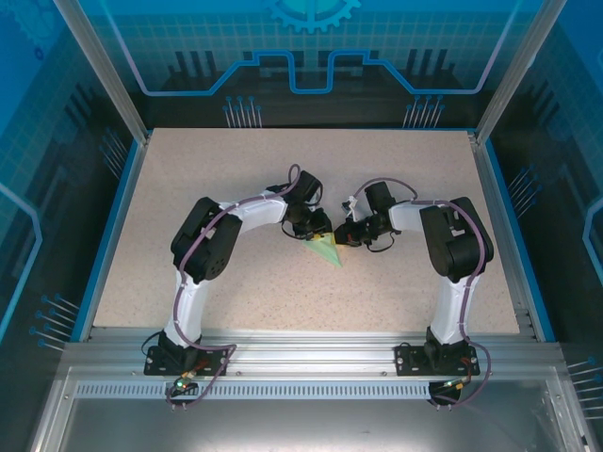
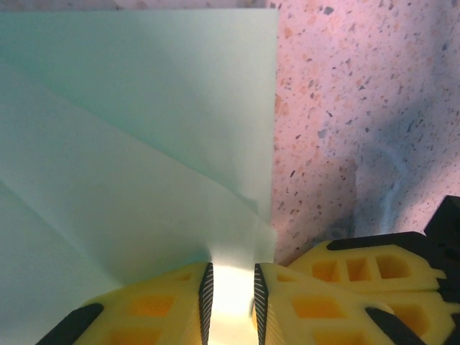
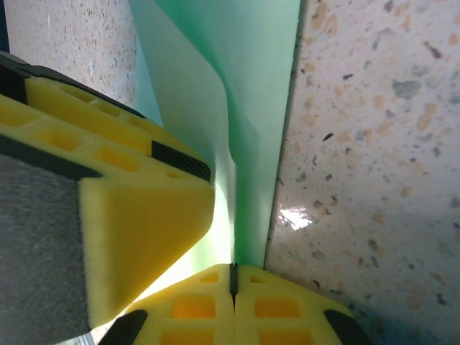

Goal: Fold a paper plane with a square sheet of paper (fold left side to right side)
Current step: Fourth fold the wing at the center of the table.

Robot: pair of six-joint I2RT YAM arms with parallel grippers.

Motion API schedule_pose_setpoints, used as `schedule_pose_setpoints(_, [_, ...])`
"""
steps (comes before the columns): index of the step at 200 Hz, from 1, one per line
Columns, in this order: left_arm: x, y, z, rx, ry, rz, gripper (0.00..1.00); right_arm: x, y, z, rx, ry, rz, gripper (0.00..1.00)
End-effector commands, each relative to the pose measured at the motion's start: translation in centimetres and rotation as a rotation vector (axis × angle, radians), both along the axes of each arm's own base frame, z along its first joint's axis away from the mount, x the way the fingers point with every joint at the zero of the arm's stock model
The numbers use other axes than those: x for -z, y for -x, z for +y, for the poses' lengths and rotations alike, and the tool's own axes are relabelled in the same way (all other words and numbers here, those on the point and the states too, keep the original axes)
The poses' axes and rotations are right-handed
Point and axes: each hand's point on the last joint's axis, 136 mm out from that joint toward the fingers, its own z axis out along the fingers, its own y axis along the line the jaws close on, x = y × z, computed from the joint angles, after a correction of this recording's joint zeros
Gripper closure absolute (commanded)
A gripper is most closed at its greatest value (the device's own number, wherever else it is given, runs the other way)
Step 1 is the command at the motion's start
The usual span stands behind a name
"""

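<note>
Both pincers on paper (image 1: 325, 249); creases in left-wrist view.

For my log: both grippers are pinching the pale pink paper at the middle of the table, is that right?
Not quite: the paper is pale mint green, not pink, as the left wrist view shows; the pink there is the table. Only the right gripper pinches it mid-table.

The pale mint-green folded paper sheet (image 1: 326, 250) is flanked mid-table by the left gripper (image 1: 318, 226) and right gripper (image 1: 347, 233).
</note>
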Motion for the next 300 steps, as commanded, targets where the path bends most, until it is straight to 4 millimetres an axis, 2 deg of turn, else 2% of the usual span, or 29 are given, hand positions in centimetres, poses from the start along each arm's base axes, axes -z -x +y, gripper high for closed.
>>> schedule_pose_setpoints(1, [1.5,0.6,0.1,0.018,-0.023,0.031,0.74,0.8,1.6,-0.5,-0.011,0.077,0.021,0.90])
schedule_pose_setpoints(31, [2.6,1.3,0.6,0.011,-0.035,0.051,0.74,-2.0,1.4,-0.8,-0.007,0.072,-0.032,0.81])
schedule_pose_setpoints(58, [3.0,1.6,0.6,0.009,-0.034,0.059,0.74,-4.3,2.0,-0.9,-0.010,0.054,-0.069,0.77])
schedule_pose_setpoints(86, [2.9,1.5,0.6,0.009,-0.032,0.056,0.74,-5.8,4.1,0.9,-0.072,-0.016,-0.066,0.77])
schedule_pose_setpoints(108, [2.9,1.5,0.6,0.008,-0.033,0.055,0.74,-5.2,5.6,2.1,-0.113,-0.020,-0.043,0.77])
schedule_pose_setpoints(137, [3.1,1.6,0.7,0.009,-0.038,0.058,0.74,-3.7,6.5,2.8,-0.136,-0.009,-0.009,0.77])
schedule_pose_setpoints(220, [3.0,1.7,1.0,0.007,-0.049,0.055,0.75,-0.2,7.8,1.5,-0.144,0.098,0.058,0.78])
schedule_pose_setpoints(272, [3.0,1.6,1.0,0.008,-0.055,0.052,0.75,0.7,8.2,0.9,-0.131,0.131,0.080,0.76])
schedule_pose_setpoints(300, [3.0,1.7,1.2,0.007,-0.061,0.052,0.75,0.1,7.9,1.0,-0.126,0.124,0.065,0.76])
